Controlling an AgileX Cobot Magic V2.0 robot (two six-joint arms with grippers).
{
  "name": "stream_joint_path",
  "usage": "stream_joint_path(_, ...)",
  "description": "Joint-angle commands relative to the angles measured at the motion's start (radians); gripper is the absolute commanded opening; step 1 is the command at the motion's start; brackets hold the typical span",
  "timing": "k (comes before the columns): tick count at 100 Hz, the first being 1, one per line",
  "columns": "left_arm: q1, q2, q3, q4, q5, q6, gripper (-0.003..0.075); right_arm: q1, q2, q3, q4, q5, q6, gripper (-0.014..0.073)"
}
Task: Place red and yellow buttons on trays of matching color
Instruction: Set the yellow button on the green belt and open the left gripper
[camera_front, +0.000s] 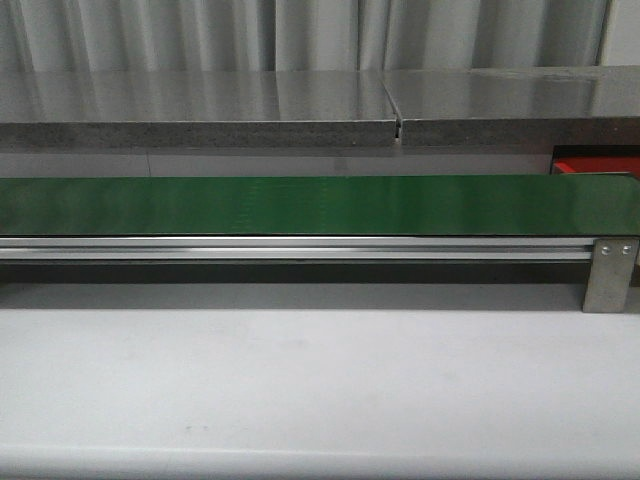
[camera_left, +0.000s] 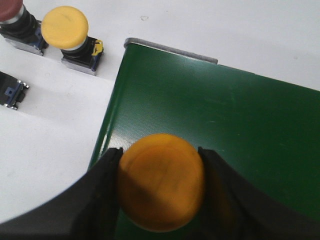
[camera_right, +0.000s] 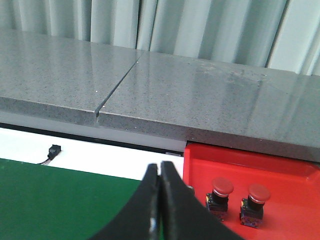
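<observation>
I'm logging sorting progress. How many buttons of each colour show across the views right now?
Yellow buttons: 2, one in the left gripper over the belt, yellow button, and one on the table.
Red buttons: 3, two in the red tray at and, one at the picture's edge.
Total: 5.

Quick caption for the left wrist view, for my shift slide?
Left gripper clamps a yellow button over the green belt; another yellow button stands nearby.

The red tray (camera_right: 280, 165) runs off the picture's edge. The red button (camera_left: 10, 10) in the corner is cut off too. The held yellow button (camera_left: 161, 187) looks blurry.
</observation>
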Motion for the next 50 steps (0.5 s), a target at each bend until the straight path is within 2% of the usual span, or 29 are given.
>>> stream_joint_path(1,-0.007,-0.045,-0.025,-0.001,-0.06,0.0,-0.002,0.0,-0.006,-0.029,0.008,-0.004,-0.006,-0.0068)
stream_joint_path(50,-0.007,-0.033,-0.01,-0.001,-0.095,0.0,-0.002,0.0,-0.006,-0.029,0.008,-0.004,-0.006,-0.0068)
